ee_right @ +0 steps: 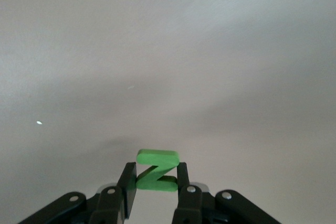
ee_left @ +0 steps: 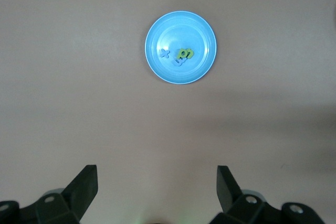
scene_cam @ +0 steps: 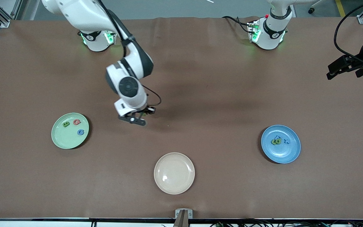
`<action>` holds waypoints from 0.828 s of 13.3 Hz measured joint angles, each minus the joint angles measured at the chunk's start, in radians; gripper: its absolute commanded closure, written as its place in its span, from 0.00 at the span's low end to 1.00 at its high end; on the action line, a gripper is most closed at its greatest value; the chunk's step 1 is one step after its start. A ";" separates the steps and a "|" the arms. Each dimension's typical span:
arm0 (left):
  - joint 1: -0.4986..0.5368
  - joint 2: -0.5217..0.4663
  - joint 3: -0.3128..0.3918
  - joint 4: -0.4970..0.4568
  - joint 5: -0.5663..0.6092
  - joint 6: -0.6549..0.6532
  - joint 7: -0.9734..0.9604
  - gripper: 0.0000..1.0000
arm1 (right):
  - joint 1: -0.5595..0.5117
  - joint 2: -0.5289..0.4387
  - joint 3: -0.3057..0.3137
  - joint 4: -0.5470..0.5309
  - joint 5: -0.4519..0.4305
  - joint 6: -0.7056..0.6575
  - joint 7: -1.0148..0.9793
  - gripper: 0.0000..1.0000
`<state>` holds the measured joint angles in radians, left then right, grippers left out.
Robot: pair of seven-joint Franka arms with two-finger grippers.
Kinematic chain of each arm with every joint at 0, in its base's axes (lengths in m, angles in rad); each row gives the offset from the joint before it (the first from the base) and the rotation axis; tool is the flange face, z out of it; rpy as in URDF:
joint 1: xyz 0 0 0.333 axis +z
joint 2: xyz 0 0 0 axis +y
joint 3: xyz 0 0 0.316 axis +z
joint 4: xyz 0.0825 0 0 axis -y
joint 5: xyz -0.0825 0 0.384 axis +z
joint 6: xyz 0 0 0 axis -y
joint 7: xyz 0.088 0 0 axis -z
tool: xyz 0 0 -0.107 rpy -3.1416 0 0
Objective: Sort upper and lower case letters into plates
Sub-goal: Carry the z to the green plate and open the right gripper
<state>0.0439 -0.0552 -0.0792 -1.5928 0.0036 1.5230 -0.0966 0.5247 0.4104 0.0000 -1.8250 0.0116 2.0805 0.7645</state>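
My right gripper (scene_cam: 138,119) hangs over bare table between the mint green plate (scene_cam: 58,138) and the table's middle. It is shut on a green letter Z (ee_right: 157,158), which stands upright between the fingers (ee_right: 129,184). The mint green plate holds a green B (scene_cam: 66,124), a red G (scene_cam: 77,122) and a blue G (scene_cam: 80,132). The blue plate (scene_cam: 287,154) toward the left arm's end holds a blue x (ee_left: 165,53) and green letters (ee_left: 185,53). My left gripper (scene_cam: 334,72) is open and empty, up at the table's edge at the left arm's end; it waits.
A cream-beige plate (scene_cam: 174,173) lies empty near the front camera, between the two task plates. A brown mat (scene_cam: 200,78) covers the whole table. A small clamp (scene_cam: 183,216) sits at the table's front edge.
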 measured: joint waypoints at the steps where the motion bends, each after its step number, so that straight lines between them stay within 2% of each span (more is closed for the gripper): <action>1: -0.001 0.000 -0.001 0.000 0.000 -0.001 0.000 0.00 | -0.049 -0.041 -0.002 0.016 0.000 -0.064 -0.079 0.83; 3: -0.001 -0.001 -0.002 0.000 0.000 -0.001 0.000 0.00 | -0.160 -0.080 -0.005 0.020 0.000 -0.111 -0.251 0.83; 5: -0.001 -0.001 -0.001 0.000 0.000 -0.001 0.000 0.00 | -0.267 -0.070 -0.007 0.017 -0.001 -0.101 -0.416 0.83; 11: -0.001 -0.008 -0.002 -0.010 0.000 0.003 0.000 0.00 | -0.542 0.014 -0.008 0.008 -0.002 0.094 -0.883 0.82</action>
<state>0.0427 -0.0636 -0.0809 -1.6029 0.0036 1.5264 -0.0966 -0.0176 0.4243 -0.0077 -1.8171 0.0093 2.1750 -0.1189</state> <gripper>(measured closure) 0.000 0.648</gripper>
